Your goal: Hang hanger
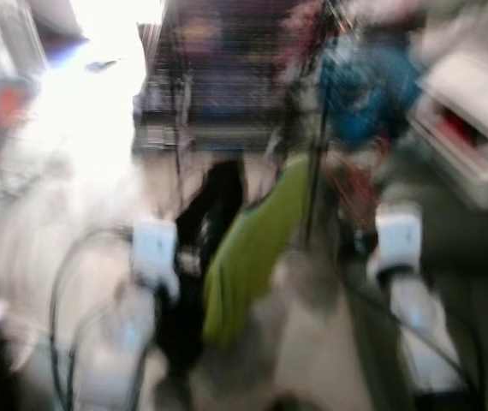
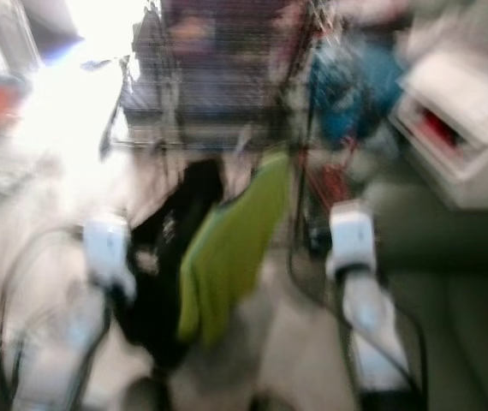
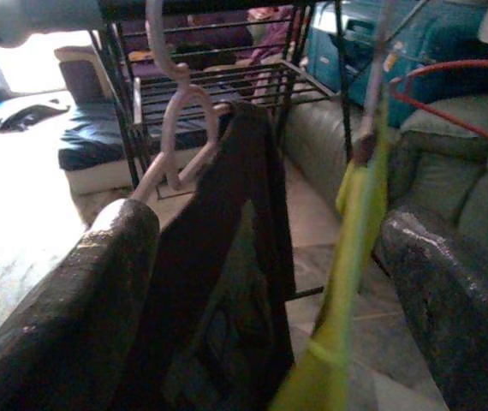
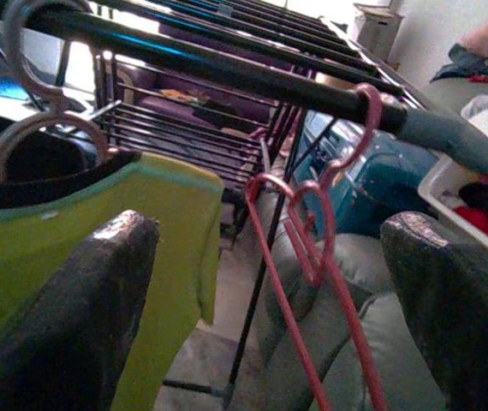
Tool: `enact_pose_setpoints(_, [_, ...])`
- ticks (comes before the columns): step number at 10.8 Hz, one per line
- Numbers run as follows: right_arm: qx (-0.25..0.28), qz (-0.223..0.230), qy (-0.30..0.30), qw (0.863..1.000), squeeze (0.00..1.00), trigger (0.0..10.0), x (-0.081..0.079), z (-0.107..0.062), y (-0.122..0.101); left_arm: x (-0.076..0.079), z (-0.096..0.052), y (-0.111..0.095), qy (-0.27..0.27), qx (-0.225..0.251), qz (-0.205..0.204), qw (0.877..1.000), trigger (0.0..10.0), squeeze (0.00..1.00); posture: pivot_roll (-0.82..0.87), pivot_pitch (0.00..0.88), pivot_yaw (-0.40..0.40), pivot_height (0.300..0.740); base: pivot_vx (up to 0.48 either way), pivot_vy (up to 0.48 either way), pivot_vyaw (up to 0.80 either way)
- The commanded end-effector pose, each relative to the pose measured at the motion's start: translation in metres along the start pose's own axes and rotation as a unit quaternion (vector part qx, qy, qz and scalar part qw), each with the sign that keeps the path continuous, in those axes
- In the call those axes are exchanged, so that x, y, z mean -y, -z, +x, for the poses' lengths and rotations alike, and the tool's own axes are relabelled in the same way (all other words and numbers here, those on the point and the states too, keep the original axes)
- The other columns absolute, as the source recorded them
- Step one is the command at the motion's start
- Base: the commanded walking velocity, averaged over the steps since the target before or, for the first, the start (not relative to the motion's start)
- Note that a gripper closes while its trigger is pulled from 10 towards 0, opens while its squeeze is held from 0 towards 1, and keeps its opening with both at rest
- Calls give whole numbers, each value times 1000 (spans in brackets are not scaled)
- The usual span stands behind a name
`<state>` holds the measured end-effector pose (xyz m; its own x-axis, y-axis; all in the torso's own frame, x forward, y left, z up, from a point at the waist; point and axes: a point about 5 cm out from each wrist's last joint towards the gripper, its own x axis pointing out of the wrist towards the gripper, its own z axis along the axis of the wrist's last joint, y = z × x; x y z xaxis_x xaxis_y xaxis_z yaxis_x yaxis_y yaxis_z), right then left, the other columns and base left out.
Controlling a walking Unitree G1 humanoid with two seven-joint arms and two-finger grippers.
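Observation:
A black shirt (image 3: 227, 257) hangs from a pale hanger (image 3: 180, 128) hooked on the dark rail (image 4: 227, 73) of a drying rack. Beside it hangs a green shirt (image 4: 73, 240) on its own hanger. Two empty red hangers (image 4: 312, 240) dangle from the same rail near its grey end cap. My left gripper (image 3: 265, 223) is open, just short of the black shirt and holding nothing. Facing the green shirt and the red hangers, my right gripper (image 4: 270, 223) is also open with nothing in it. The eye views are blurred; both silver arms (image 1: 154, 248) reach toward the rack.
A blue-green case (image 1: 368, 86) stands behind the rack. On the right sits a white laundry basket (image 1: 475, 128) with clothes in it. A grey-green sofa (image 3: 449, 171) lies under the rail's right end, and a dark cushion (image 3: 98, 141) on the floor at far left.

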<state>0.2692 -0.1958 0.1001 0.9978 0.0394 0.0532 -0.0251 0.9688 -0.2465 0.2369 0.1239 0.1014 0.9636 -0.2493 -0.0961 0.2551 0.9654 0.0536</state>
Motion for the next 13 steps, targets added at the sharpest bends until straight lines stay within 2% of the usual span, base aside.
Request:
enact_pose_setpoints(1, [-1,0,-2,1000,353,10000,0,0,0,-3,4,-8,-2,14,11,1000,10000,0,-11,0,-16,740,-262,0,0])
enact_pose_setpoints(2, [-1,-2,-5,1000,0,10000,-1,1,0,-3,4,-8,-1,13,12,1000,10000,0,-11,0,-16,740,-262,0,0])
enact_pose_setpoints(6, [4,-10,-23,1000,0,10000,-6,3,-2,-2,5,-8,0,13,12,1000,10000,0,-10,0,-17,740,-187,0,0])
enact_pose_setpoints(9, [6,-16,-31,999,0,10000,-8,4,-2,-4,7,-6,-14,8,8,1000,10000,0,-10,0,-18,740,0,0,0])
enact_pose_setpoints(13, [18,-11,-63,998,0,10000,-17,6,-6,-13,9,-3,-65,-3,13,998,10000,0,-7,0,-19,740,0,0,794])
